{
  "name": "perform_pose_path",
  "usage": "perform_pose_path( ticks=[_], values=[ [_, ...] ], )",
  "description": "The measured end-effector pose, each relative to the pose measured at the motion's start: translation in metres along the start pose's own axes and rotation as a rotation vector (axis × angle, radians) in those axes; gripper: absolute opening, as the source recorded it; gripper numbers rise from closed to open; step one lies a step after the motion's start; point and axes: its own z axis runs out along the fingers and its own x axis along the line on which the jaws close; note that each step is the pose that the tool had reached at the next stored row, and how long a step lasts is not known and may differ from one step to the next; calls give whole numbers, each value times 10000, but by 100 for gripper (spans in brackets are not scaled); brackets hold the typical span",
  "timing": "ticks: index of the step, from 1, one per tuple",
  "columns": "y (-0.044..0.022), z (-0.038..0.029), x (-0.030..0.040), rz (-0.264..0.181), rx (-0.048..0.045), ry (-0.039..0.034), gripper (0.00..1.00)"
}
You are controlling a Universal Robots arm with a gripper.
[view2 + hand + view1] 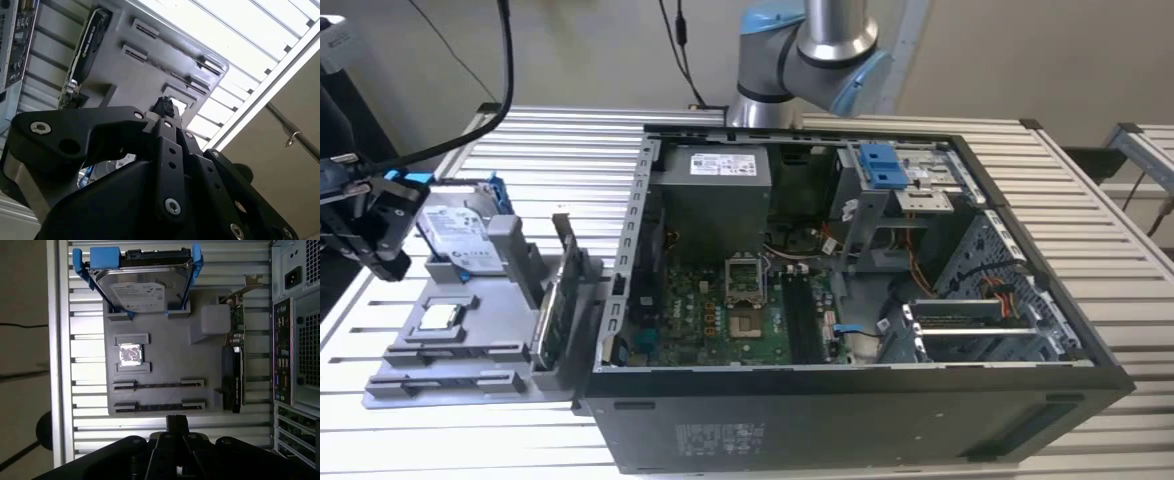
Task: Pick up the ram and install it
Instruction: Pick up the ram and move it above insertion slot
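Two slim dark ram sticks stand on edge in the slots of a grey holder tray (165, 347), the nearer ram (159, 405) beside the other ram (159, 385). My gripper (176, 421) hovers high above the tray, its fingers pressed together with nothing between them. In the exterior view the gripper (390, 264) hangs at the far left, above the tray (480, 330). The second wrist view has the shut fingertips (164, 106) in front of the tray (150, 65).
On the tray also rest a silver hard drive with blue rails (142, 287), a small square chip (131, 354) and a green card with a black cover (234, 370). The open computer case (854, 300), with its motherboard (720, 310), sits on the exterior view's right of the tray.
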Motion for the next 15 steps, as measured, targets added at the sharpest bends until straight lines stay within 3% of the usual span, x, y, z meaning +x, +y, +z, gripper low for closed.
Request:
perform_pose_path(
  ticks=[8,15],
  values=[
    [0,0,0,-15,1,28,11],
    [0,0,-1,-532,28,51,11]
  ],
)
